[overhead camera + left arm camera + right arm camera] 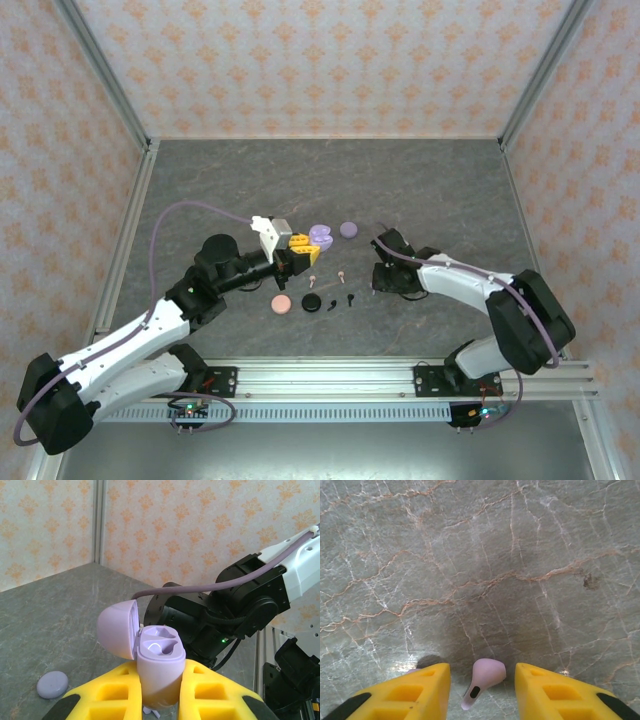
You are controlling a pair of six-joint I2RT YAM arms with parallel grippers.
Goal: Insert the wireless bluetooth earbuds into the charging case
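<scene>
My left gripper is shut on an open lavender charging case, its lid flipped up to the left and both sockets bare. From above, this gripper holds the case at mid-table. A pale lavender-pink earbud lies on the table between the yellow fingers of my right gripper, which stands open with a gap on each side. Seen from above, the right gripper points down at the table. Two pale pink earbuds and two black earbuds lie loose nearby.
A shut lavender case lies just to the right of the held one, also seen as the lavender case from the left wrist. A pink case and a black case sit in front. The right arm looms behind the held case. Patterned walls enclose the table.
</scene>
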